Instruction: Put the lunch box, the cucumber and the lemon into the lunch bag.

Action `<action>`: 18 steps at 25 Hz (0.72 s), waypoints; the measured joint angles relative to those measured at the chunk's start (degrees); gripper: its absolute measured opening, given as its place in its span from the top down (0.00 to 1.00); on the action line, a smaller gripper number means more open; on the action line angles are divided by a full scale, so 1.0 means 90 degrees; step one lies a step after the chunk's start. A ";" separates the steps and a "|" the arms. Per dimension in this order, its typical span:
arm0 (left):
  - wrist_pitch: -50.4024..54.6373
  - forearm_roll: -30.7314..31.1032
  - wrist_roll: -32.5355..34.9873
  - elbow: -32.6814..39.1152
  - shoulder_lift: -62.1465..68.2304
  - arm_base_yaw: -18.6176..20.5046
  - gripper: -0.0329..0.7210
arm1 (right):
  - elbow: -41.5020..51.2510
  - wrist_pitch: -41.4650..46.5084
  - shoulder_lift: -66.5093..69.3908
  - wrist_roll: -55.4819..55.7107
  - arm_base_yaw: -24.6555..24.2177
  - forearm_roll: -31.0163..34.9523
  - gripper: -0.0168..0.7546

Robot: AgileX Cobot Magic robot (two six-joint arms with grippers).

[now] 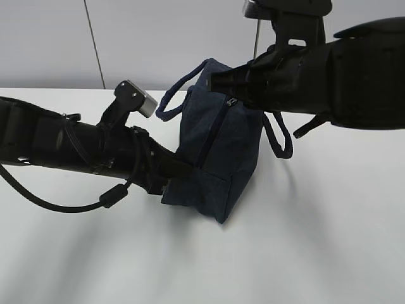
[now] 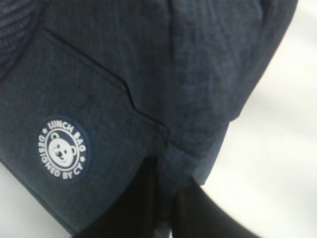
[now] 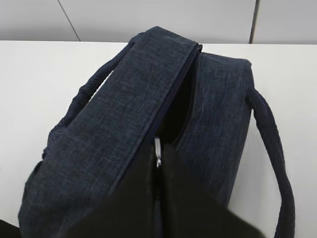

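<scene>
The lunch bag point(image 1: 215, 149) stands upright near the middle of the white bench point(image 1: 329, 240), and neither the lunch box, the cucumber nor the lemon is visible in any view. It looks like soft woven cloth: the walls sag and crease, so it will likely fold or slide under a push unless it is pinned, and it seems light. The padded loop handles point(image 1: 171, 104) flop outward at about 9 and 3 o'clock of the bag in the exterior view and give poor control; the firmer places to take hold are the bottom seam and the metal zipper pull point(image 3: 157, 151). The left hand point(image 2: 166, 198) is clenched on a fold of the fabric at the bag's lower corner, just beside the round white logo point(image 2: 62, 148). The right hand point(image 3: 158, 173) sits at the top with its two dark fingers closed about the zipper pull, grasping it as far as the wrist view shows. In that view the bag's long axis and the zipper line point(image 3: 173, 94) run from 7 toward 1 o'clock, the mouth faces up, and a dark gap shows along the zipper's far part.
</scene>
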 joint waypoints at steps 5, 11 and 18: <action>0.0016 0.0000 0.0010 0.0000 0.0000 -0.0067 0.95 | -0.0276 0.0076 0.0231 0.0000 -0.0036 -0.0012 0.98; 0.0016 -0.0022 0.0010 0.0000 0.0000 -0.0318 0.95 | -0.0767 0.0107 0.0625 -0.0015 -0.0051 -0.0036 0.98; -0.0048 -0.0035 0.0010 0.0000 0.0000 -0.0394 0.95 | -0.1129 0.0107 0.1043 -0.0188 -0.0094 -0.0118 0.98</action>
